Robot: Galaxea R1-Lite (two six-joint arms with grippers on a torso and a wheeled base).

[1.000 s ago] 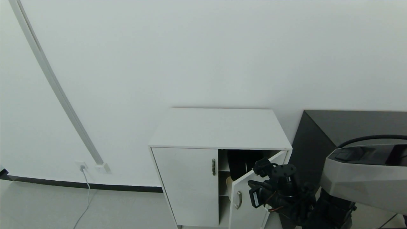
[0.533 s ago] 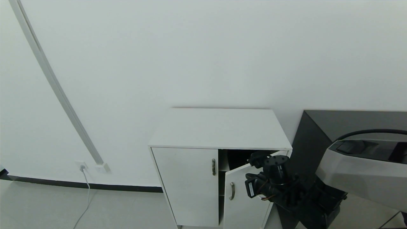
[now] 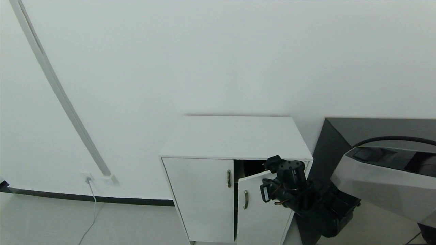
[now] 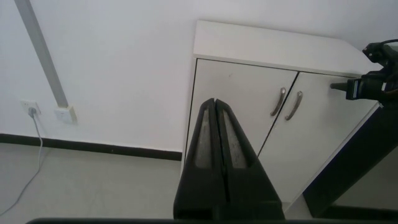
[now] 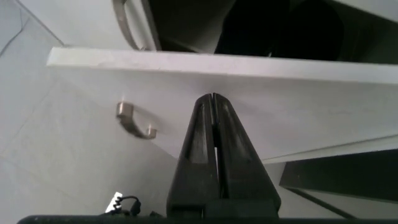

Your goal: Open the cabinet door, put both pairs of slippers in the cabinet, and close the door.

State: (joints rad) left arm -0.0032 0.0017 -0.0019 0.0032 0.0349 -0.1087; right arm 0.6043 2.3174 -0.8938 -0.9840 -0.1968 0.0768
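White board makes up the cabinet (image 3: 235, 137), which stands against a white wall with its 2 doors facing the robot. The left door (image 3: 201, 197) is flat shut. The right door (image 3: 262, 211) is ajar by a narrow gap, its handle edge standing out a little from the front. Through the gap the inside is dark, and I cannot tell what lies there. Each door has 1 metal handle near the middle seam: the left handle (image 3: 229, 178) sits higher in the head view than the right handle (image 3: 245, 199). The right gripper (image 5: 213, 98) has its fingers pressed together with nothing between them, and its tip is at the outer face of the right door, just below the top edge and beside the handle. The left gripper (image 4: 215, 102) is pinched together too and holds nothing, well apart from the cabinet, pointing toward the left door. A socket (image 3: 88, 177) with a cable sits low on the wall, below a grey strip (image 3: 58, 88).
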